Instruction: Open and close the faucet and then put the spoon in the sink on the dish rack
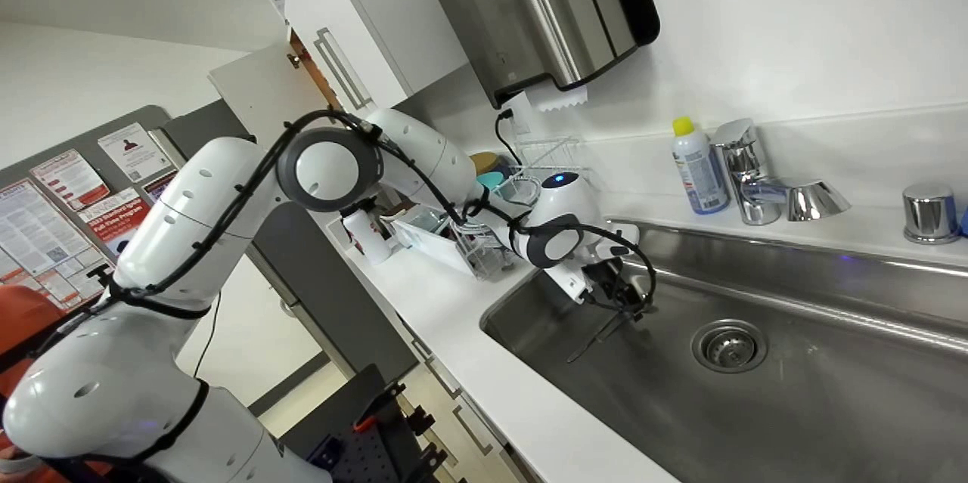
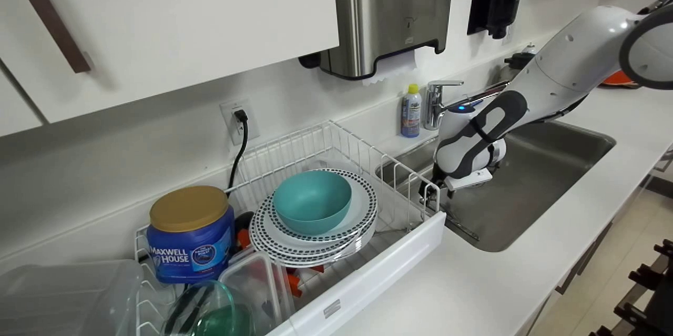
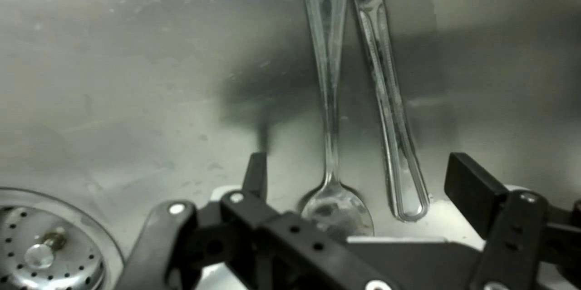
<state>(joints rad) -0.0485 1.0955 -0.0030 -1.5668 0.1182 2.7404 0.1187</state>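
The spoon (image 3: pixel 331 104) lies on the floor of the steel sink (image 1: pixel 817 392), its bowl toward the gripper in the wrist view and partly covered by the gripper's linkage. My gripper (image 3: pixel 358 158) is open above it, fingers wide apart with nothing gripped; spoon and a neighbouring utensil both show in the gap. In an exterior view the gripper (image 2: pixel 436 191) is low in the sink's end beside the dish rack (image 2: pixel 378 273). The rack is white wire, loaded with dishes. The chrome faucet (image 1: pixel 749 181) stands behind the sink; no water shows at its spout.
Another metal utensil (image 3: pixel 392 113) lies beside the spoon. The drain (image 1: pixel 730 347) is nearby. A yellow-capped bottle (image 2: pixel 411 110) stands by the faucet. Plates (image 2: pixel 363 194), a teal bowl (image 2: pixel 313 202) and a coffee tub (image 2: pixel 190 236) fill the rack. A steel dispenser (image 2: pixel 394 10) hangs above.
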